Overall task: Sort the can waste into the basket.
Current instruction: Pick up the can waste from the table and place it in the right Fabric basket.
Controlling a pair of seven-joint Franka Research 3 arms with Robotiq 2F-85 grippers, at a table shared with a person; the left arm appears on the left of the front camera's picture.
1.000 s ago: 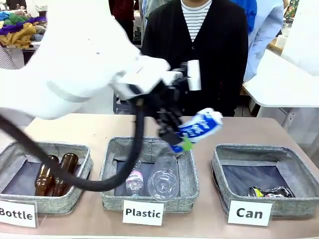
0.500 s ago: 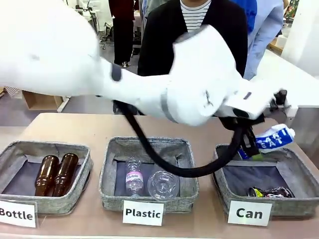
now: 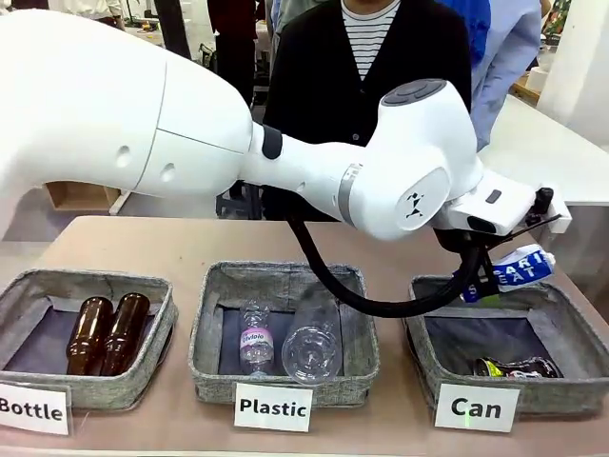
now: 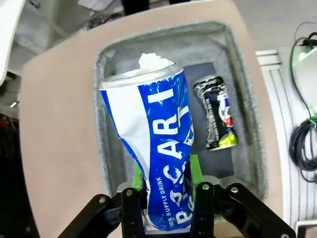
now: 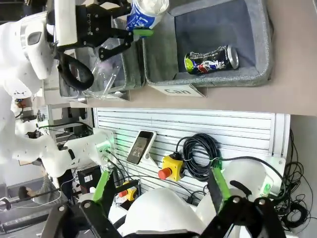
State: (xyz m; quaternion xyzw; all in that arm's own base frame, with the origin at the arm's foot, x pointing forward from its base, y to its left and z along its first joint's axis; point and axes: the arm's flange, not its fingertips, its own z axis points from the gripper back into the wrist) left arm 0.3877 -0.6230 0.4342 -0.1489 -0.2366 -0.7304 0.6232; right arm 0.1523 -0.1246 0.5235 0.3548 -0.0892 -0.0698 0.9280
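Left wrist view: left gripper (image 4: pixel 168 210) clenches the blue can (image 4: pixel 156 148) lengthwise, directly above the basket (image 4: pixel 106 119); dark can (image 4: pixel 217 113) lies below. Right gripper (image 5: pixel 161 191) stands released.

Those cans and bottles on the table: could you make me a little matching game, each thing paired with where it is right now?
Things:
1. blue and white can
2. dark can
3. brown bottles
4. clear bottles

Places:
A. lying in the Can basket
B. in the Plastic basket
C. held by the left gripper
D. in the Bottle basket

Pairs: 1-C, 2-A, 3-D, 4-B
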